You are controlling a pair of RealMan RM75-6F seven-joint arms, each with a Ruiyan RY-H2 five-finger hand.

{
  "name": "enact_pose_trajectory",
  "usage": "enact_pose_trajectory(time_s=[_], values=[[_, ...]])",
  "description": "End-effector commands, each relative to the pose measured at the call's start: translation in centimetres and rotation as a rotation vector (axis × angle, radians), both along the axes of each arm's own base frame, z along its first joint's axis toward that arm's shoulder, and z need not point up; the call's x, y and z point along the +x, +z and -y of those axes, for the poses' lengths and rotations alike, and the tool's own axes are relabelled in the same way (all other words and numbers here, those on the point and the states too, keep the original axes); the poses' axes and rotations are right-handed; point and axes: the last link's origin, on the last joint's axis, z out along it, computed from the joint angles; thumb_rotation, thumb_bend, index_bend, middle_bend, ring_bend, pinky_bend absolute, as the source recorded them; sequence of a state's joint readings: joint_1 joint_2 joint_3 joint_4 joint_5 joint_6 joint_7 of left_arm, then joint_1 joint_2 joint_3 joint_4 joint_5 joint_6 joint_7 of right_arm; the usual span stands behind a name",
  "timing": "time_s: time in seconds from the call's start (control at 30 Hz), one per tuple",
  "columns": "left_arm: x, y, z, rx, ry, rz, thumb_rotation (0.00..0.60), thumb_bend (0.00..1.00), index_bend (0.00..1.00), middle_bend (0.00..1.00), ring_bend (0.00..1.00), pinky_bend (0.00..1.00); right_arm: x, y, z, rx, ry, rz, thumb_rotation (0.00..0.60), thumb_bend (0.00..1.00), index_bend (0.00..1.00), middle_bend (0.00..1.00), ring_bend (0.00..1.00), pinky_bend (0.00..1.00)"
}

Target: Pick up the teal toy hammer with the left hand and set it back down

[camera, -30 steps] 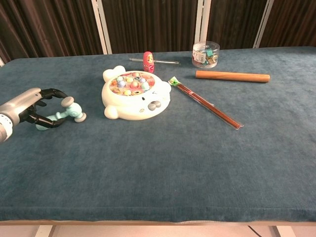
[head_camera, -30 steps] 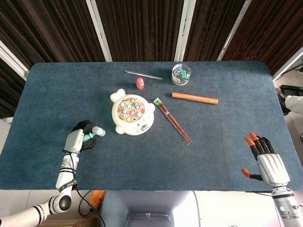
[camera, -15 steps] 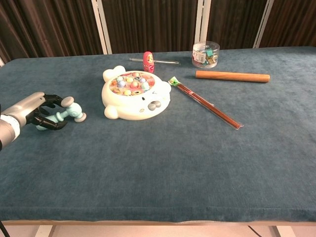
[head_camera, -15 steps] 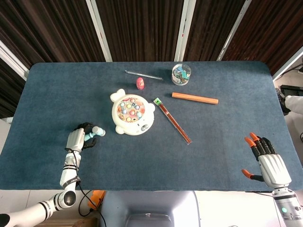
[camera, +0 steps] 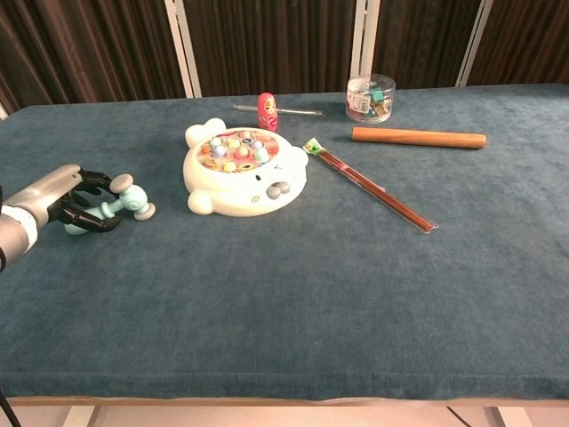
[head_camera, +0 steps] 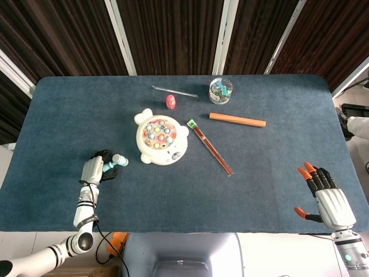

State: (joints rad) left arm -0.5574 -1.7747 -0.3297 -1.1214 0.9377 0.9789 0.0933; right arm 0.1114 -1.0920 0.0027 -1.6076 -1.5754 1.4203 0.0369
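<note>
The teal toy hammer (head_camera: 117, 161) (camera: 124, 203) lies on the blue table cloth at the left, its head pointing toward the white toy. My left hand (head_camera: 94, 170) (camera: 58, 197) sits low at the table with its dark fingers curled around the hammer's handle, whose end is hidden inside the hand. My right hand (head_camera: 326, 199) hovers at the near right corner, fingers spread and holding nothing; it appears only in the head view.
A white bear-shaped fishing game (head_camera: 161, 138) (camera: 244, 169) sits just right of the hammer. Beyond it are a red nesting doll (head_camera: 170, 101), a thin clear rod (head_camera: 174, 91), a clear jar (head_camera: 221, 90), a wooden stick (head_camera: 237, 120) and a long red packet (head_camera: 210, 148).
My left hand has slid slightly back toward the near edge and sunk lower. The hammer has barely shifted. The right hand has barely moved.
</note>
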Motion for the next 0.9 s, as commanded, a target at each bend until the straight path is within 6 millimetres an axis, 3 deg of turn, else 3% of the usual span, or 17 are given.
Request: enact_pose_trajectory(time_s=[0.03,0.53,0.9], values=[[-0.05,0.02,-0.01,-0.005,0.002,-0.003,0.600,0.37,0.42,0.22,0.16,0.22,0.01,0.06,-0.07,-0.002,0.001,0.002,0.600,0.27,0.00,0.00,0.00,0.00],[-0.06,-0.10,-0.19,-0.019,0.008,0.000,0.600,0.41,0.49,0.24,0.16,0.22,-0.04,0.16,-0.01,-0.004,-0.002,0.003,0.600,0.27,0.00,0.00,0.00,0.00],[0.02,-0.16,-0.09,-0.033,0.012,0.007,0.600,0.54,0.51,0.26,0.17,0.22,-0.03,0.13,-0.06,-0.002,-0.001,0.005,0.600,0.27,0.00,0.00,0.00,0.00]])
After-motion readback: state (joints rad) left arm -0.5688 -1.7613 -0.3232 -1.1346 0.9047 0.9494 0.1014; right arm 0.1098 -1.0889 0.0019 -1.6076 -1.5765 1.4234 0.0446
